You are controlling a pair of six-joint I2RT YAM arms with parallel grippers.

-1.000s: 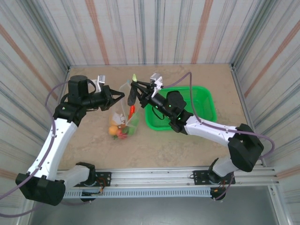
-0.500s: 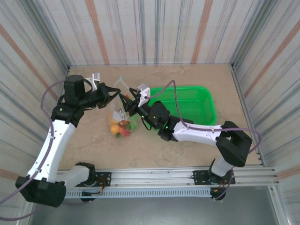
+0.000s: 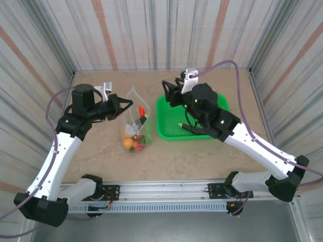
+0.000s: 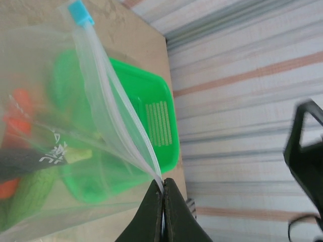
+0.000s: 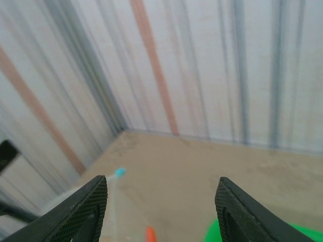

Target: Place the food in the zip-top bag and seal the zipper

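While the left gripper [image 4: 162,200] clenches the bag [image 3: 135,121] by its zipper [image 4: 126,132], left of the desk's [image 3: 212,151] middle, the right gripper [image 5: 161,201] hangs released and empty above the basket [image 3: 222,126]; most food [image 3: 133,143] looks bagged, and sealing is left.

Light was bright, even and diffuse; the arms threw only faint, soft-edged shadows on the bench [image 3: 202,151]. The zip-top bag [image 3: 132,108] carried pale glints along its creases. The overhead view was sharp, its striped walls splaying outward at the edges. In the left wrist view the bag sat too close to focus, the food [image 4: 22,113] smeared into orange and green blurs, and the left pincer [image 4: 162,184] was a dark silhouette. The right wrist view was soft, its walls streaked, though the right pincer [image 5: 161,184] kept crisp pad texture.
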